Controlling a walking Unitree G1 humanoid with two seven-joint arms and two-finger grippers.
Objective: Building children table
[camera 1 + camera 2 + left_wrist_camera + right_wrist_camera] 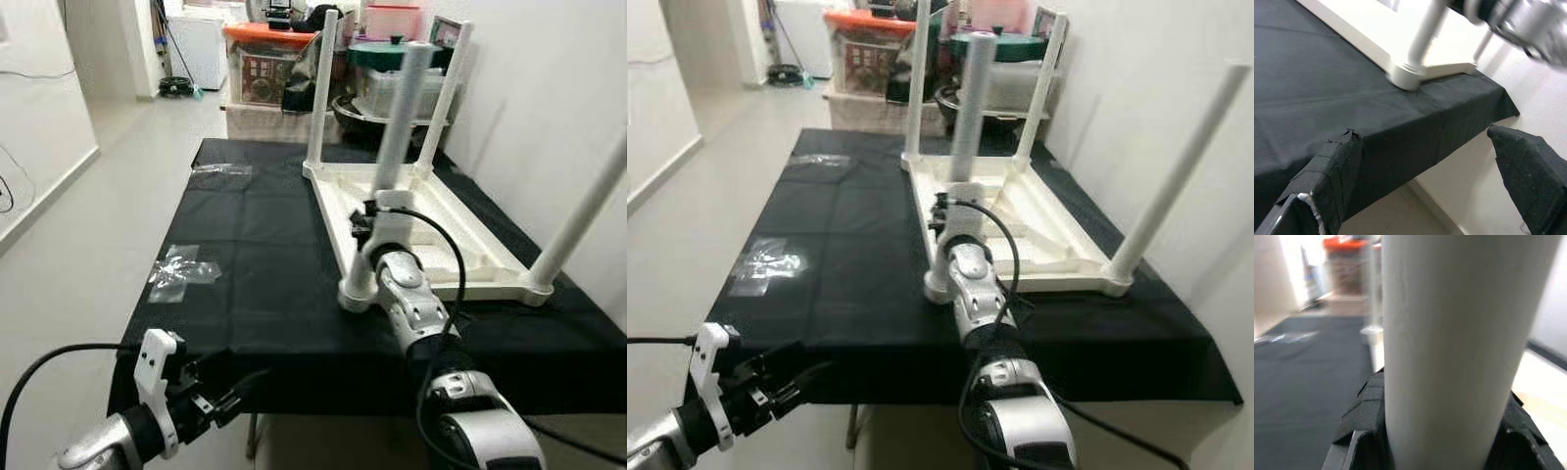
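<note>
The white children's table [421, 235] lies upside down on the black-covered tabletop [255, 264], legs up. The right pincer [377, 217] is clamped on its near-left leg [397, 127]. The left pincer [230, 392], fingers apart, hangs just past the tabletop's front edge, well away from the children's table.

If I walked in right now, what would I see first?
A little white table lying upside down on a black cloth, its four legs poking up in the air. The right gripper is clamped round the near leg. The left gripper hangs open just past the front edge.
</note>
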